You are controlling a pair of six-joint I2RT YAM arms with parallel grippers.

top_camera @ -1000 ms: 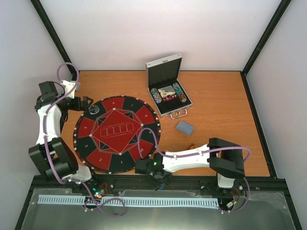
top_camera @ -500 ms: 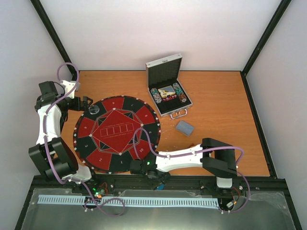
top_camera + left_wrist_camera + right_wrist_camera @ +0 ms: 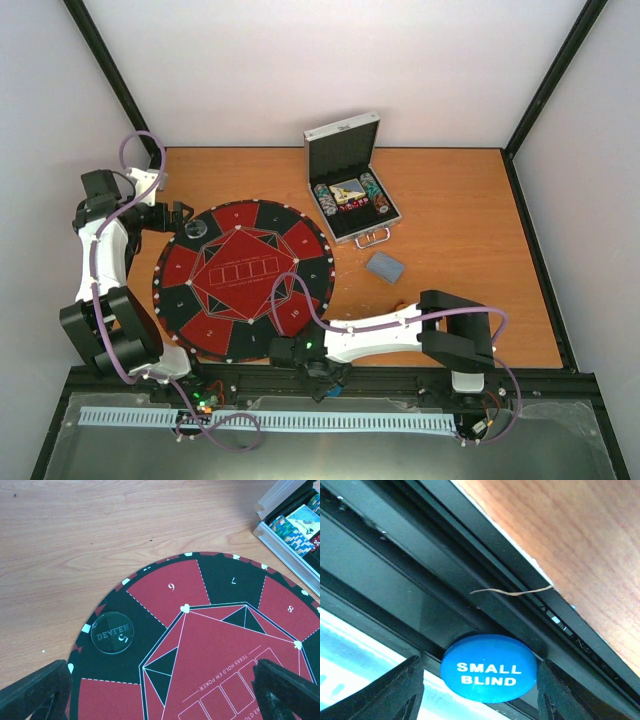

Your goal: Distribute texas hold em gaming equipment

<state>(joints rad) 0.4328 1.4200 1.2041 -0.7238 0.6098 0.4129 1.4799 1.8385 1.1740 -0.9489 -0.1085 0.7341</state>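
Note:
My right gripper (image 3: 480, 666) is closing on a blue disc marked SMALL BLIND (image 3: 489, 669), between its fingertips over the black rail at the table's near edge; in the top view it (image 3: 281, 352) sits just below the round mat. My left gripper (image 3: 160, 669) is open above the mat's far left part (image 3: 181, 214). A clear disc marked DEALER (image 3: 112, 632) lies on the mat's black rim sector, just right of the left fingers. Poker chips (image 3: 322, 194) stand in the open silver case. A grey-blue deck of cards (image 3: 385, 266) lies on the table right of the mat.
The round red-and-black mat (image 3: 210, 305) covers the table's left half. The silver case (image 3: 343, 152) stands open at the back centre, and its corner with chips shows in the left wrist view (image 3: 292, 530). A small yellowish thing (image 3: 400, 306) lies by the right forearm.
My right arm has barely moved and stays over the black rail, closing on the blue disc. The left arm has not moved.

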